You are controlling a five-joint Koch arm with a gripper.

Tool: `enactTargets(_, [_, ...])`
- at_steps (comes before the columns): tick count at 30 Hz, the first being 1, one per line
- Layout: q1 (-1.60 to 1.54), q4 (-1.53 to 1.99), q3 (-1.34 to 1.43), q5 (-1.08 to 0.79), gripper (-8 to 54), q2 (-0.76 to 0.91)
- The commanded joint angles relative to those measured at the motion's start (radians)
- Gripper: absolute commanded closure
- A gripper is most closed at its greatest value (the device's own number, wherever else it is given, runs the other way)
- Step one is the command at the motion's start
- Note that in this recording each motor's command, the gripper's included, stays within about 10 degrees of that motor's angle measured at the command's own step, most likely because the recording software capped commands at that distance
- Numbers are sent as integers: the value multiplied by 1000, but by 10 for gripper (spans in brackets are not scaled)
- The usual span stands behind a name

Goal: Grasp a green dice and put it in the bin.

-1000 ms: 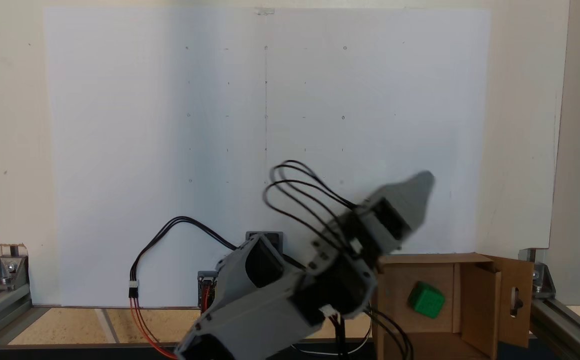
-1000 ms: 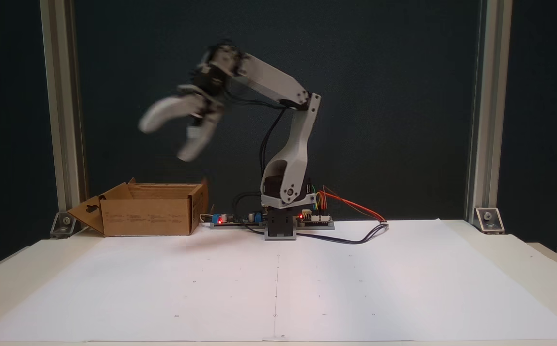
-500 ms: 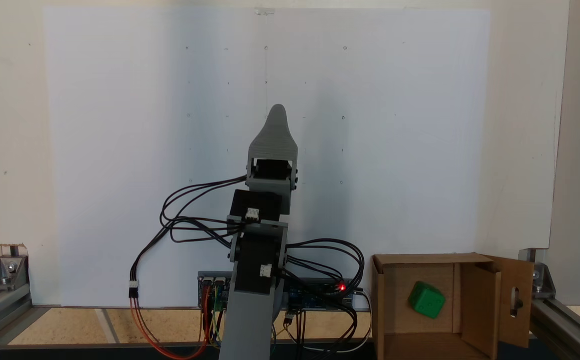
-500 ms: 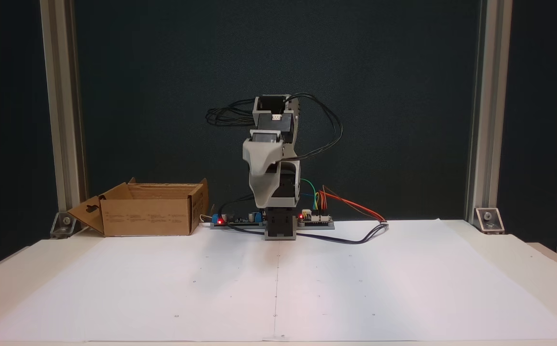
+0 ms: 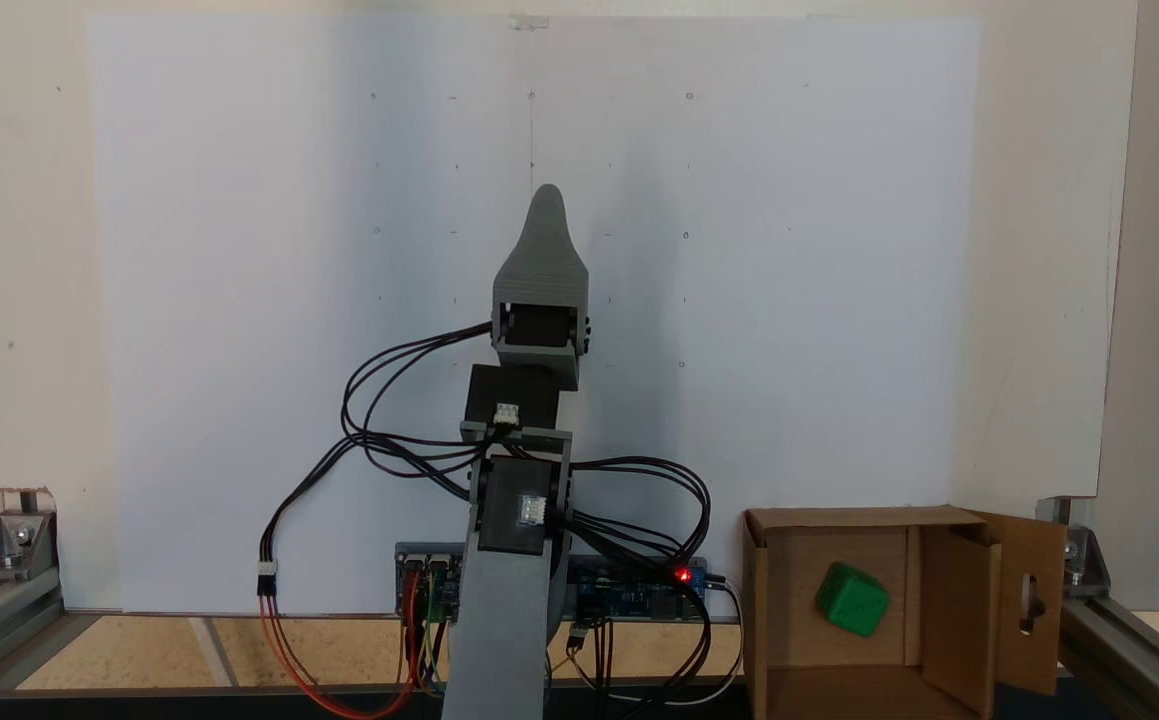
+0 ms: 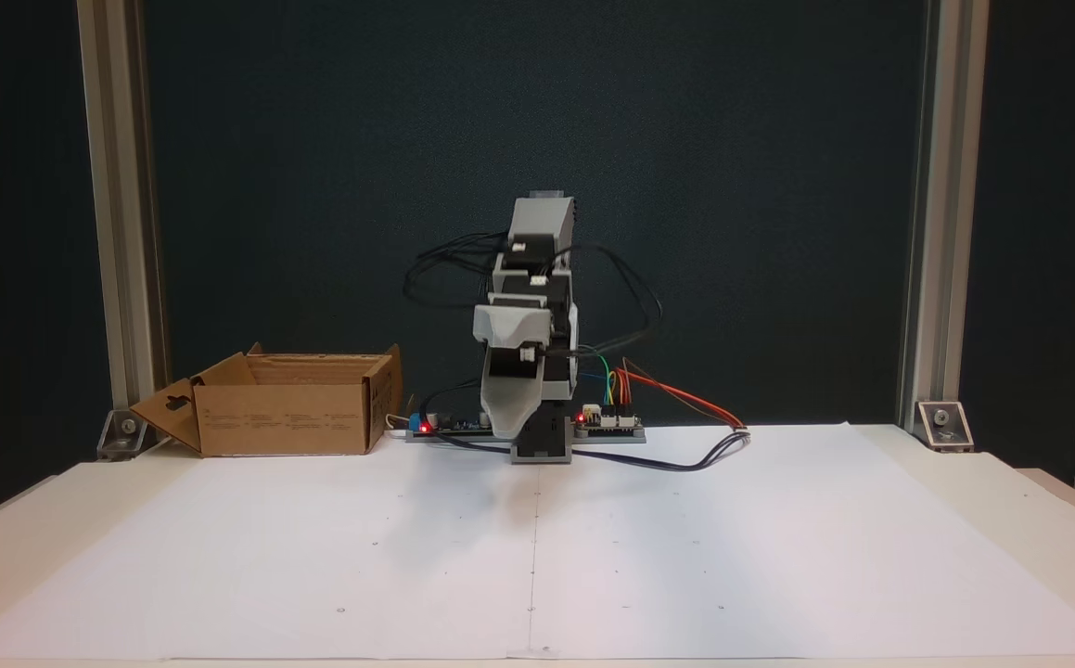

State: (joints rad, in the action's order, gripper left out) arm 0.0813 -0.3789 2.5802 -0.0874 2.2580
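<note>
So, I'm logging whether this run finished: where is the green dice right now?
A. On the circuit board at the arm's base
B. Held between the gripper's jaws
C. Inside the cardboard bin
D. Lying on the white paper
C: the green dice lies on the floor of the bin, off to the side of the gripper.

The table [image 6: 1038, 520] is pale and carries a big white paper sheet [image 6: 537, 547] with small marks and a thin centre line. At the far edge of the sheet, in a fixed view, stand the arm base [image 6: 542, 441] and the circuit boards [image 6: 607, 425] with red lights. The bin [image 6: 291, 408] sits on the table left of them. Cables [image 6: 685, 459] lie on the paper.
</note>
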Motion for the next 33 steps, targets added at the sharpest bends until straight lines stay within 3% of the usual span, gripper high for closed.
enactTargets(1, [-3,-167,-9,38,15,114])
enactTargets(26, [-21,-1162,495,38,20,112])
enactTargets(33, [-35,-1186,546,38,17,109])
